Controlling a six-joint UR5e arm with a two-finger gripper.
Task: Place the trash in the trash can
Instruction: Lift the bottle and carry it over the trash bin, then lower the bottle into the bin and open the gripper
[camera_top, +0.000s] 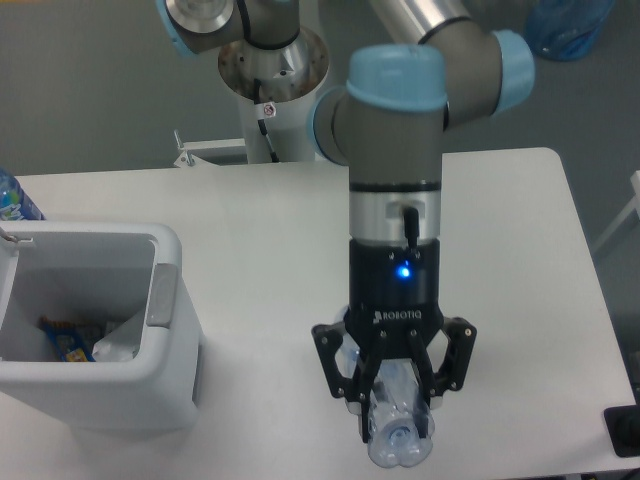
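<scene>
Camera view from the fixed cam, so here's my count of what I've got on screen. One arm, one gripper (396, 400), pointing down at a slant over the near edge of the white table (520, 260). Its two black fingers (362, 392) are pinched in around one crushed clear bottle (400, 425), which sits between them with its bottom end poking toward the camera (I can't make out the cap from here, the gripper body covers that end). Whether the bottle is touching the table or lifted just off it, I honestly can't tell from this angle.

One trash can (165, 330), the boxy white one, sits at the left side of the table, well apart from the gripper. The grey oblong panel (162, 290) on its right rim faces the arm. Inside I can count at least two things: something white and crumpled (118, 342) and something blue and yellow (65, 343) next to it, but both are too small to name properly.

Extras: one bottle with a blue label (12, 200) peeking in at the far left edge behind the bin, and one translucent blue bag (568, 25) up in the top right corner, off the table.
</scene>
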